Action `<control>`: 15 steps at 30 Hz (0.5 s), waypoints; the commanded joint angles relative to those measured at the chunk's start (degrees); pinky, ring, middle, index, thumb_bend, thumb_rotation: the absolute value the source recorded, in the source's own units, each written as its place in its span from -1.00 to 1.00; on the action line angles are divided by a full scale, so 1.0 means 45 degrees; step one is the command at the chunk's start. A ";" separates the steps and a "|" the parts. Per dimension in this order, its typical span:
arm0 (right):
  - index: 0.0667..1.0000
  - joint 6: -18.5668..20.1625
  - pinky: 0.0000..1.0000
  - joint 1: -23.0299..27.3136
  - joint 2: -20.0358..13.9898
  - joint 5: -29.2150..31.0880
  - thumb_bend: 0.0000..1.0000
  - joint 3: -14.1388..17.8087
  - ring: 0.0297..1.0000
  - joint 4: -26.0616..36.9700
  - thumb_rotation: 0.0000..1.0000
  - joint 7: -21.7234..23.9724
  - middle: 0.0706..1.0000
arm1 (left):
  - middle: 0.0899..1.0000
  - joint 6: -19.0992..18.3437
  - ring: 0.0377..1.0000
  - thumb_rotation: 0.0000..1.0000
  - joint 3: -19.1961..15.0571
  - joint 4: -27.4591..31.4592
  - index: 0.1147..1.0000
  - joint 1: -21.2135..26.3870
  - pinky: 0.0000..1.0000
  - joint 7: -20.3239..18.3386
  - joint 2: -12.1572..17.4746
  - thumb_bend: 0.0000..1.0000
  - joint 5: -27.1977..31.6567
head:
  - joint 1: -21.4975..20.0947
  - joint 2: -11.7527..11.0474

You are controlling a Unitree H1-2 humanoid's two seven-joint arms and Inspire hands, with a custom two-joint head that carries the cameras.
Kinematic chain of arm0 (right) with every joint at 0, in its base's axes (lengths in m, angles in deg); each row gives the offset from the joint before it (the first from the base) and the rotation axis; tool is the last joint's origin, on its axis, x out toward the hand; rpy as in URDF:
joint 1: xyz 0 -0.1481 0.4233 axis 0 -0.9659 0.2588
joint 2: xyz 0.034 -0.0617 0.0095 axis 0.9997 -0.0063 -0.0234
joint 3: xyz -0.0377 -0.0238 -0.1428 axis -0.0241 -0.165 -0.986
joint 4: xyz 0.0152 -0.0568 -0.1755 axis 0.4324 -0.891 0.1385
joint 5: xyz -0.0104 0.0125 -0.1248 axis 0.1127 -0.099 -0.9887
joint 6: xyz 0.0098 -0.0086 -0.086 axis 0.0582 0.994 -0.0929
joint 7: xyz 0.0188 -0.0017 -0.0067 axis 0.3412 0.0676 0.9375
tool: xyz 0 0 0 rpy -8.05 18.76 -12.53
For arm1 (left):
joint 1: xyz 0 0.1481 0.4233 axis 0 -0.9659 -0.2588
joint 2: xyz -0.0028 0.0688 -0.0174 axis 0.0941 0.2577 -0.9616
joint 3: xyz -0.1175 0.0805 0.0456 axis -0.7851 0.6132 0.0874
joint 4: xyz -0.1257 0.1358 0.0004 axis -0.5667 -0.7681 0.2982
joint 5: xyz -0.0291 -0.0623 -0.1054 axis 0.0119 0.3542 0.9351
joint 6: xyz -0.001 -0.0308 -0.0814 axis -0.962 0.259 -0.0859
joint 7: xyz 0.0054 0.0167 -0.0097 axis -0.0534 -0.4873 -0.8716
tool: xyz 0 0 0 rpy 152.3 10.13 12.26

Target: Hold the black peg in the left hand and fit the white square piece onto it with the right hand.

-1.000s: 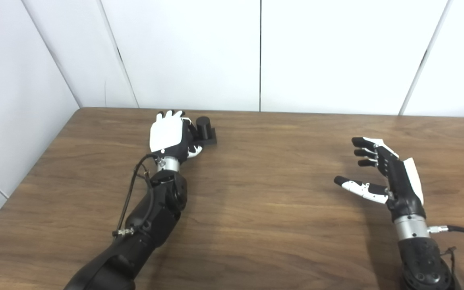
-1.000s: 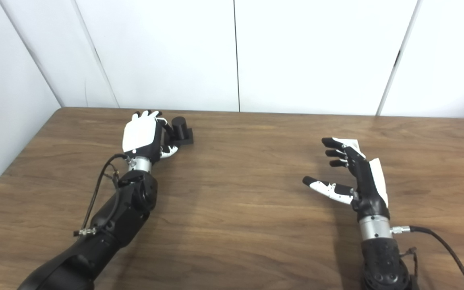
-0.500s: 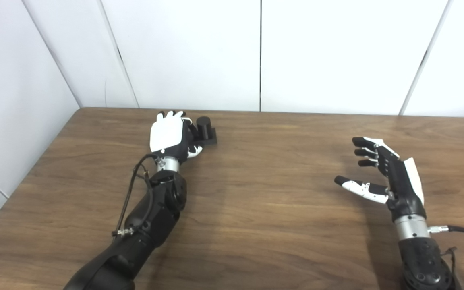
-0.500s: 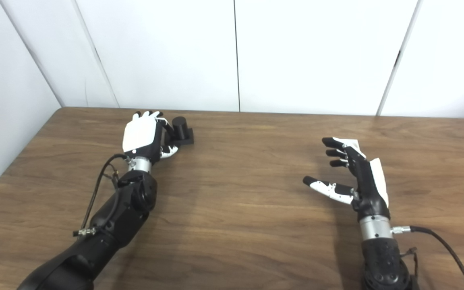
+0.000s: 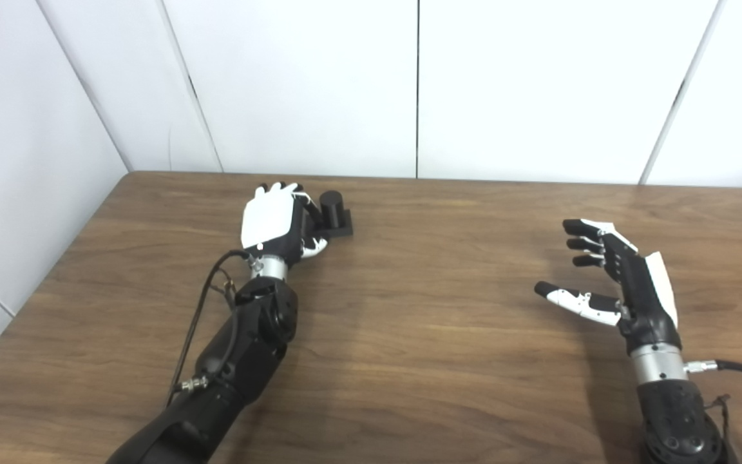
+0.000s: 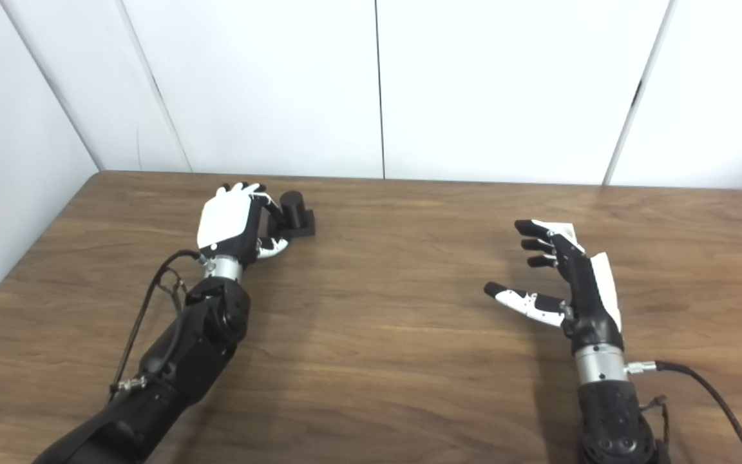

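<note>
left hand (image 5: 272, 221) upper left of frame, fingers curled against black cylindrical peg on square base (image 5: 333, 214), grip unclear. right hand (image 5: 609, 277) lower right, fingers spread, empty, above brown wooden surface (image 5: 422, 335).

Bare worktop between the two arms, one obstacle at far left

The wide middle of the worktop (image 5: 448, 335) lies free from near edge to the white wall panels (image 5: 319, 84) that close off its far side; the black peg (image 5: 331, 212) on its square base stands near the far left, with the left robot hand (image 5: 274, 222) just beside it, and the right robot hand (image 5: 609, 277) hovers with spread fingers well apart at right
</note>
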State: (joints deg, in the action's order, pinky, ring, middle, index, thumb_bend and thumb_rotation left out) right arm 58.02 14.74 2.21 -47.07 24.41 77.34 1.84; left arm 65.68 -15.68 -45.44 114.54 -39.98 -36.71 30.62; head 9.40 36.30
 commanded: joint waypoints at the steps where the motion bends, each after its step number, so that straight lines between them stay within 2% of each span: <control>1: 0.45 -0.0301 0.31 0.0533 -0.0011 -0.0100 0.36 0.0025 0.47 0.0408 -0.78 -0.0245 0.52 | 0.72 -0.0006 0.88 -0.85 -0.0048 0.0726 -0.16 0.0229 1.00 -0.0183 0.0155 0.04 -0.0106 | 0.0034 0.0006; 15: 0.44 -0.0377 0.26 0.0638 0.0051 -0.0260 0.38 -0.0007 0.44 0.0357 -0.80 -0.0352 0.51 | 0.74 -0.0285 0.87 -0.85 -0.0161 0.3694 -0.16 -0.0800 0.98 -0.2013 0.0098 0.04 -0.0040 | -0.0124 0.0019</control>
State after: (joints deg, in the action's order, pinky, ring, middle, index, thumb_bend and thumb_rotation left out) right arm 58.01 14.96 2.30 -47.73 24.36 77.32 1.35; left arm 64.20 -15.94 -31.56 109.70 -48.72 -36.98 31.10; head 8.79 36.30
